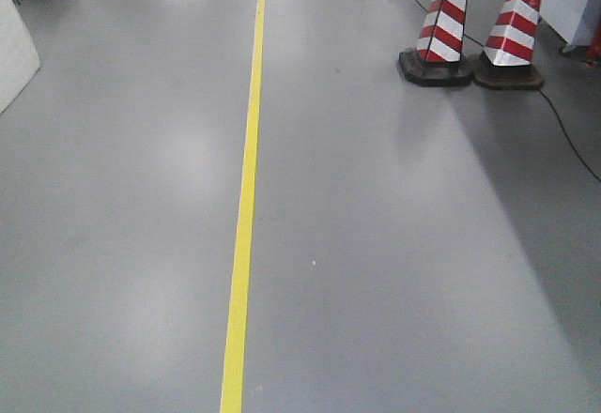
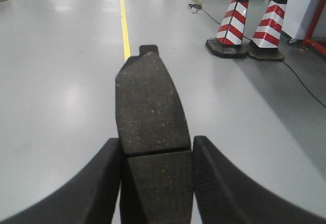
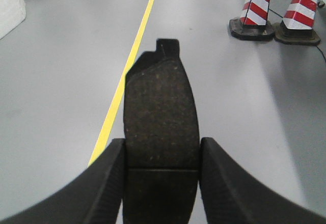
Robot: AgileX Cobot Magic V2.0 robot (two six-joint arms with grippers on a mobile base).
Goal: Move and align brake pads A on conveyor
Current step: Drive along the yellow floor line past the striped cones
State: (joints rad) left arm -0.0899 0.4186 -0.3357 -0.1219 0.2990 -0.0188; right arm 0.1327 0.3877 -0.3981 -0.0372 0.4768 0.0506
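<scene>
In the left wrist view a dark grey brake pad (image 2: 150,107) with a thin groove across it sticks forward from my left gripper (image 2: 156,150), whose jaws are shut on its two long sides. In the right wrist view my right gripper (image 3: 162,150) is likewise shut on a second brake pad (image 3: 161,112), held the same way with its notched end pointing away. Both pads hang above grey floor. The conveyor is out of view. Neither gripper shows in the front view.
A yellow floor line (image 1: 246,206) runs straight ahead over the grey floor. Two red-and-white striped cones (image 1: 441,28) on black bases stand at the far right, with a black cable (image 1: 563,127) trailing past them. A white object (image 1: 14,47) is at the far left.
</scene>
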